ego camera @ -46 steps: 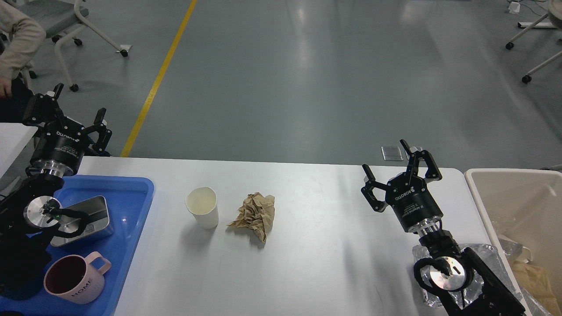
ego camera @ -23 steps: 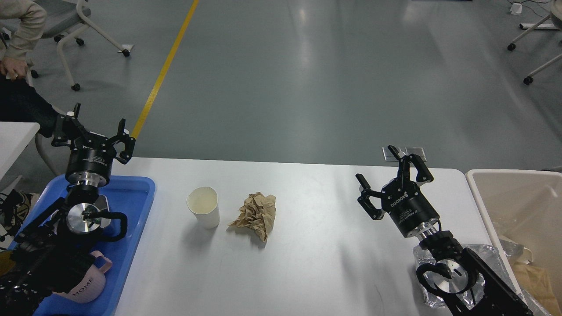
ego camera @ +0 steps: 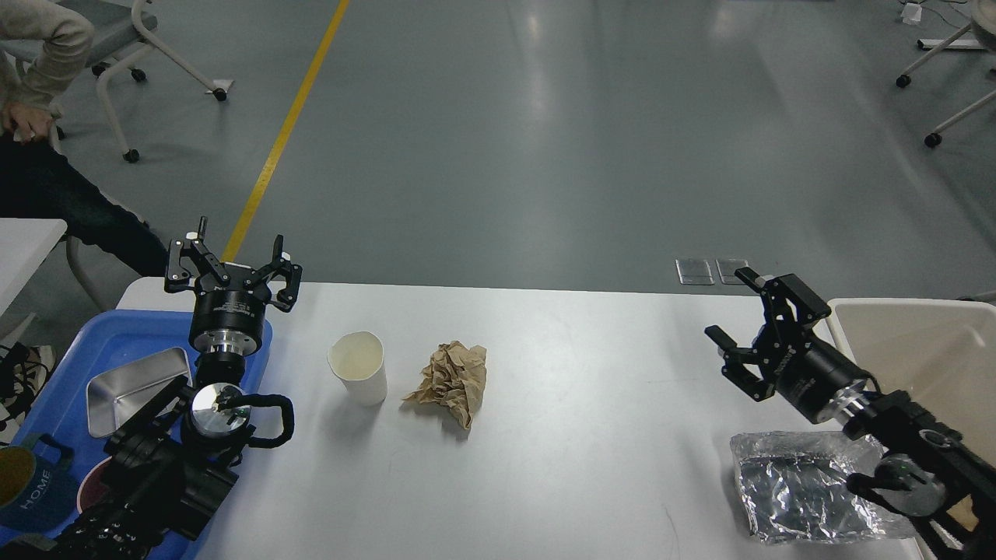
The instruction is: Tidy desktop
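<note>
The white desktop (ego camera: pixel 583 373) carries a white paper cup (ego camera: pixel 358 377) standing upright left of centre. A crumpled brown paper (ego camera: pixel 451 381) lies just right of the cup. A crinkled silver foil bag (ego camera: pixel 809 486) lies flat near the front right corner. My left gripper (ego camera: pixel 233 266) is open and empty above the right edge of the blue tray (ego camera: pixel 47 365), left of the cup. My right gripper (ego camera: pixel 743 320) is open and empty, behind the foil bag and close to the beige bin (ego camera: pixel 918 342).
Inside the blue tray lie a shiny metal tin (ego camera: pixel 136 385) and a mug marked HOME (ego camera: pixel 31 486), partly hidden by my left arm. The beige bin stands off the table's right end. A seated person (ego camera: pixel 47 155) and wheeled chairs are on the floor behind.
My left arm moved right and forward over the tray's right edge, uncovering the metal tin. My right arm swung right toward the bin, uncovering the foil bag. Cup and paper stayed put.
</note>
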`<state>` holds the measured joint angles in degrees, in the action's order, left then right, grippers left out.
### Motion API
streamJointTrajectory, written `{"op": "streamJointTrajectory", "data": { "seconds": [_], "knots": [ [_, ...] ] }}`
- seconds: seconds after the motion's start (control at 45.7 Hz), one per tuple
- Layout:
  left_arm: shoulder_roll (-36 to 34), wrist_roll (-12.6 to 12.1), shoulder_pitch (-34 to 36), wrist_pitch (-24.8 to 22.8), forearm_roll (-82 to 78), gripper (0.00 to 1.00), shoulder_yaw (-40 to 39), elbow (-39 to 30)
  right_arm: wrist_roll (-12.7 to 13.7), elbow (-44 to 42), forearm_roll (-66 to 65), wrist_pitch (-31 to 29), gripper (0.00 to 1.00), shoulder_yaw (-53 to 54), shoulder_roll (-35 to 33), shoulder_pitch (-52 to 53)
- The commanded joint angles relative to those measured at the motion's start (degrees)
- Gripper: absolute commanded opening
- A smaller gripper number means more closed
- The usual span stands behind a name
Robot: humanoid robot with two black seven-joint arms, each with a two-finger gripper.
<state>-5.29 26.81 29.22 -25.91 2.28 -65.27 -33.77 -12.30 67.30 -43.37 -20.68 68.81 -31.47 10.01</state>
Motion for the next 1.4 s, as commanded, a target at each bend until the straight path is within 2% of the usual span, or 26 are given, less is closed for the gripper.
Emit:
{"op": "streamJointTrajectory", "data": {
  "seconds": [0.0, 0.328, 0.569, 0.766, 0.854, 1.029, 1.248, 1.379],
  "knots": [
    [-0.5, 0.0, -4.0, 0.1, -0.9, 0.96, -0.2, -6.1, 0.0, 2.6, -4.9, 0.3, 1.00, 0.0, -8.9, 0.1],
    [-0.8, -0.1, -5.7, 0.2, -1.8, 0.96, -1.2, -6.8, -0.5, 12.4, -12.8, -0.8, 1.00, -0.3, -33.6, -0.9],
    [-0.8, -0.1, -7.5, 0.1, -1.8, 0.96, -1.2, -7.0, -0.6, 13.5, -15.5, -2.8, 1.00, -0.3, -43.0, -0.9],
    [-1.2, -0.1, -7.9, 0.1, -1.8, 0.96, -1.2, -6.9, -0.7, 13.9, -16.1, -8.1, 1.00, -0.3, -52.1, -1.0],
    [-1.2, -0.1, -7.9, 0.1, -1.8, 0.96, -1.2, -6.9, -0.7, 14.7, -19.1, -8.6, 1.00, -0.2, -53.3, -0.2],
    [-1.3, -0.1, -7.9, 0.1, -1.8, 0.96, -1.2, -6.8, -0.4, 21.5, -27.4, -8.5, 1.00, -0.2, -53.1, -0.1],
    [-1.8, -0.1, -7.9, 0.2, -1.8, 0.96, -1.1, -6.8, -0.4, 20.3, -32.3, -8.0, 1.00, -0.3, -52.4, -0.3],
    [-1.8, -0.1, -7.9, 0.2, -1.8, 0.96, -1.1, -6.8, -1.0, 20.3, -46.9, -6.7, 1.00, -0.3, -50.4, -0.3]
  ]
}}
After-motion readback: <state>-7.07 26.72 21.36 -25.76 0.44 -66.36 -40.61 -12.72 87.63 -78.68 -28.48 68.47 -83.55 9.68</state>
